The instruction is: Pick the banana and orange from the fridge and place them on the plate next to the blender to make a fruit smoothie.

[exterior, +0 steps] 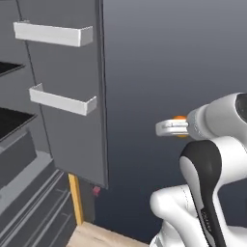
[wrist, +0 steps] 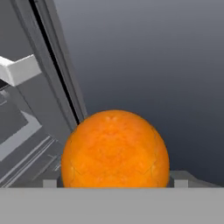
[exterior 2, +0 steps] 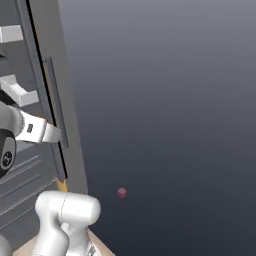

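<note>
The white arm rises from the base, bends at its dark elbow and reaches level, with the wrist pointing toward the open fridge door. In the left base view the gripper [exterior: 166,128] shows as a pale finger jutting left from the wrist, clear of the door, in front of the plain grey backdrop. The orange [wrist: 115,148] sits between the two fingers, which stand wide apart against its sides, so the pincer is pinching the fruit; a sliver of it shows behind the finger from the left base camera. Beyond the hand stands the fridge [exterior: 72,120], its door swung open edge-on, with two light grey door bins [exterior: 53,34] one above the other. Farther left are its black shelves [exterior: 12,118] and lower drawers.
</note>
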